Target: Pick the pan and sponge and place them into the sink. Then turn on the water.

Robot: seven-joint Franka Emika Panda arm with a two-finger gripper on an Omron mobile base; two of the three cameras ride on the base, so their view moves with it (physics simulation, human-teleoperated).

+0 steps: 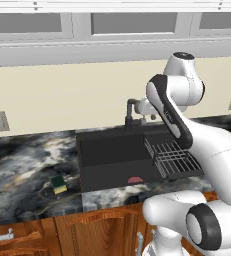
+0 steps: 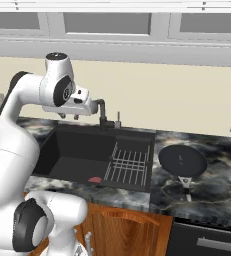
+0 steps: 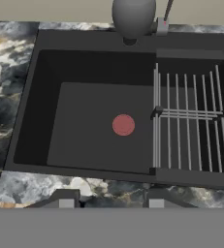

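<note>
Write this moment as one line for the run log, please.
tool: open, empty, above sink | pan: on counter right of sink | sponge: on counter left of sink | water: off

You see the black pan (image 2: pixel 182 160) lying flat on the counter right of the sink (image 2: pixel 67 147), handle toward the front edge. The yellow, green-topped sponge (image 1: pixel 58 184) sits on the counter just left of the sink.
</note>
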